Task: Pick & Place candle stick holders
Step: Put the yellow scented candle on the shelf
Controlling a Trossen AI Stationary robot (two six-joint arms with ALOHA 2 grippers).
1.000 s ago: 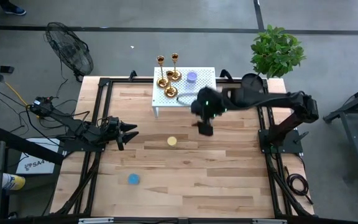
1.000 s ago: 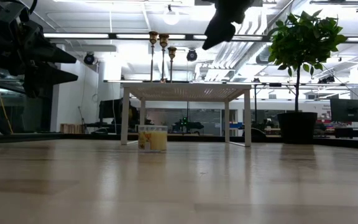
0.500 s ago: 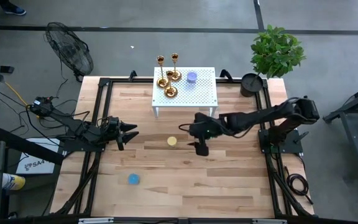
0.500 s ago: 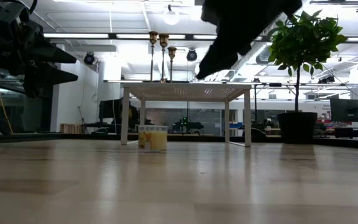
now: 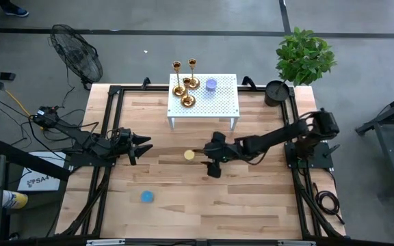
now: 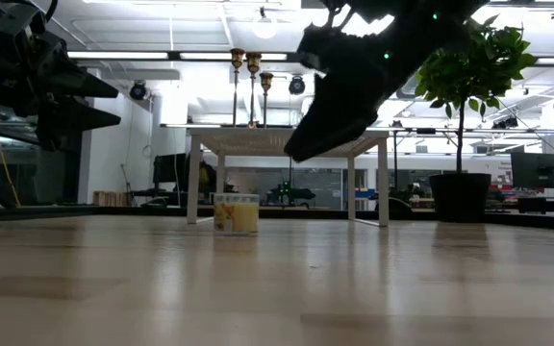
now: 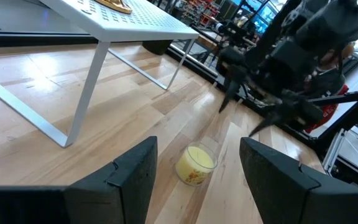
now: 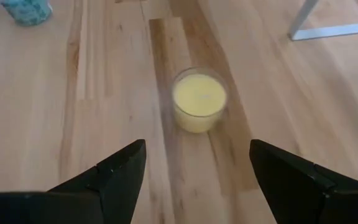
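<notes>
Three candle stick holders (image 5: 185,85) on the small table (image 5: 221,102); candle (image 5: 189,155) before it.

The table (image 5: 252,198) is pale wood in planks, smooth with a soft sheen. The three holders (image 5: 185,83) at the far side are shiny gold metal. They stand on a white perforated metal stand (image 5: 224,102), matt. The yellow candle (image 8: 199,101) sits in clear glossy glass. Both grippers, left (image 5: 144,145) and right (image 5: 208,157), look like matt black plastic.
</notes>
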